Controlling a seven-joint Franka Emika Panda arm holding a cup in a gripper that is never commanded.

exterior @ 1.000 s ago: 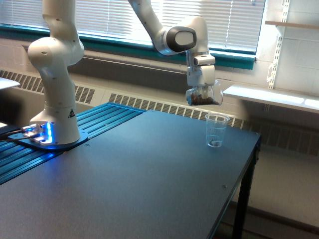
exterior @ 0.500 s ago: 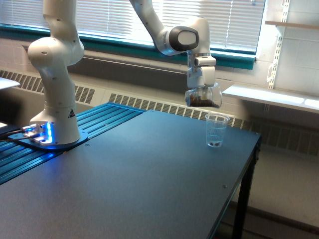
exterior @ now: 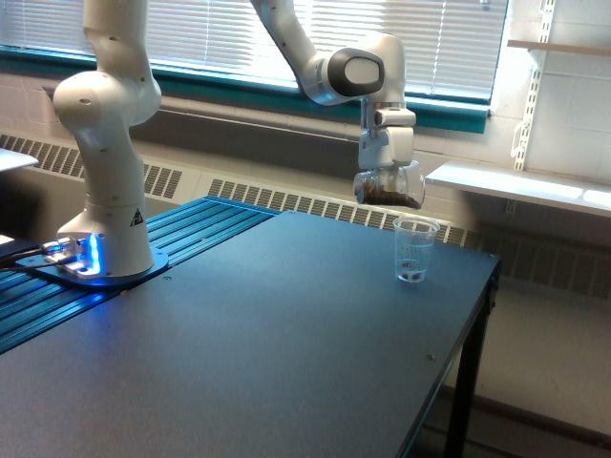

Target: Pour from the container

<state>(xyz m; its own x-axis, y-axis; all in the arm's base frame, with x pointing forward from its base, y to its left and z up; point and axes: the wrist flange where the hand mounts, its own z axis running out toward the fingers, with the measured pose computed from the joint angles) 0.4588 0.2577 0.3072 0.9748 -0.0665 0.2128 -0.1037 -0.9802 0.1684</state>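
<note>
The fingers are mostly hidden by the gripper (exterior: 388, 181) body and the cup (exterior: 389, 188) they carry; they seem pinched on its upper wall, since the cup hangs in the air beneath the hand with nothing else holding it.

Going from the exterior view's left: the arm's white base (exterior: 105, 143) stands on a blue-lit plate at the table's left edge. The dark table (exterior: 239, 343) runs rightward. Above its far right part hangs the cup, a rounded clear one with a dark brown fill in its lower half. Just below it and slightly to the right stands the beaker (exterior: 414, 250), narrower, upright, with faint marks and a little dark matter at its bottom. The two are apart, the cup's underside a little higher than the beaker's rim.

The cup lies tipped on its side, its long axis close to level, mouth to the right toward the beaker; any slight lean cannot be told.

I judge the step to be the pour itself, already under way. To do it well, keep the cup's lip over the beaker's mouth while tipping, tilt slowly toward the right, and keep low so grains do not bounce off the narrow rim.
</note>
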